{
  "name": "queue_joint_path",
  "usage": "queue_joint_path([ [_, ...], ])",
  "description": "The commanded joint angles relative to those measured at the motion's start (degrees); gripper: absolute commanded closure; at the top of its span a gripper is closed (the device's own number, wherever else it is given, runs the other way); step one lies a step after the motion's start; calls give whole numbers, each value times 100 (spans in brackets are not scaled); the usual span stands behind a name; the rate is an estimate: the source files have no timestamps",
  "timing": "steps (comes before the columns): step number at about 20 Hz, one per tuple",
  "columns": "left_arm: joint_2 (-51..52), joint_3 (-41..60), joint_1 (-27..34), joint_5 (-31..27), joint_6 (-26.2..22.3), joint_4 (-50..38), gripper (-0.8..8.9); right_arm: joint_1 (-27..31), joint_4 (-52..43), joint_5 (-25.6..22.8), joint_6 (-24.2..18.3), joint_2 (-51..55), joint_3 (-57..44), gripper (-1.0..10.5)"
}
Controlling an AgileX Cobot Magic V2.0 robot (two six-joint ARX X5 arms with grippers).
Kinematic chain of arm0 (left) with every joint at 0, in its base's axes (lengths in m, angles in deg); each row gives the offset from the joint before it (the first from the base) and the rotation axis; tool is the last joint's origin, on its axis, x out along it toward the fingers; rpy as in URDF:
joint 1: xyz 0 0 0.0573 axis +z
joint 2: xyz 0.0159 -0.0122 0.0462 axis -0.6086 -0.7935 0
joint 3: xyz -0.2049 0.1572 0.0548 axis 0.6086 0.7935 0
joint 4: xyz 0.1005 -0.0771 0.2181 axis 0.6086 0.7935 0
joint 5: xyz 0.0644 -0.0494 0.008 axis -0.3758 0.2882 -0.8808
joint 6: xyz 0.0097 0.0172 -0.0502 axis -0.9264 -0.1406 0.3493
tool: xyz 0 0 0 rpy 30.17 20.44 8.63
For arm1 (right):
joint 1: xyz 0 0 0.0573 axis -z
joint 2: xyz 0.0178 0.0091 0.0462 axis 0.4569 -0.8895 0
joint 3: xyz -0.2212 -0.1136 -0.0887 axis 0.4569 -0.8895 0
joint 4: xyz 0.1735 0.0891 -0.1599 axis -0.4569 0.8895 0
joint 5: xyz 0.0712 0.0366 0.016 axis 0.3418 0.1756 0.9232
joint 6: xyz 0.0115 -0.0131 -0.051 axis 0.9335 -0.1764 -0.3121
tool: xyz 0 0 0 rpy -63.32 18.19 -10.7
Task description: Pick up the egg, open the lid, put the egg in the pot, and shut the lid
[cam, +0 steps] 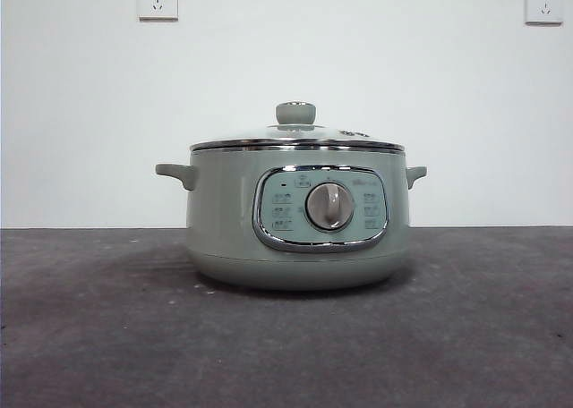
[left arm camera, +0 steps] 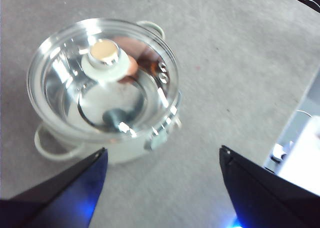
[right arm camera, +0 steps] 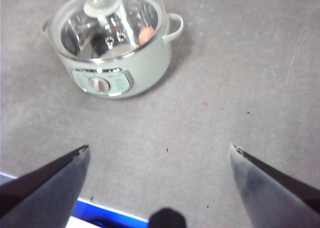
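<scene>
Small reddish-brown egg point(right arm camera: 146, 35) lies inside pale sage-green pot point(cam: 298, 216); domed glass lid point(left arm camera: 102, 80) seated. Left tool point(left arm camera: 162, 160) and right tool point(right arm camera: 159, 155) gape wide, empty, well apart from the pot. Task looks complete; nothing further called for.

My front camera sits low, at table height, looking level and close at the pale sage-green electric pot point(cam: 298, 216) with the white wall behind. My left wrist camera looks steeply down onto its domed glass lid point(left arm camera: 102, 78) from nearby. My right wrist camera looks down from farther off. All three share the pot.
</scene>
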Motion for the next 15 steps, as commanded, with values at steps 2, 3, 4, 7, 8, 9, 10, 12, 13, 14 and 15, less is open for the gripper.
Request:
queue_joint_path([
  [2,98,-7,-17,20,79,166,437,-11,-31,85,-155,-131,-52,478],
  [3,109,-7,-17,20,81,188,437,-11,-31,111,-162,-166,-52,478],
  [4,109,-7,-17,20,81,199,437,-11,-31,114,-168,-179,-52,478],
  [7,109,-7,-17,20,79,205,629,-9,-28,111,-168,-208,-52,708],
  [8,109,-7,-17,17,79,203,772,-9,-31,111,-175,-208,-52,881],
  [9,109,-7,-17,20,76,205,816,-9,-31,109,-197,-208,-52,955],
  [10,109,-7,-17,20,76,208,820,-9,-28,109,-197,-208,-52,955],
  [12,109,-7,-17,17,79,208,820,-9,-33,101,-184,-208,-52,954],
  [13,109,-7,-17,13,79,203,819,-9,-28,55,-74,-208,-52,949],
  [14,107,-7,-17,13,79,210,818,-9,-33,46,96,-208,-52,946],
  [15,107,-7,-17,11,79,225,818,-9,-28,44,103,-208,-52,946],
])
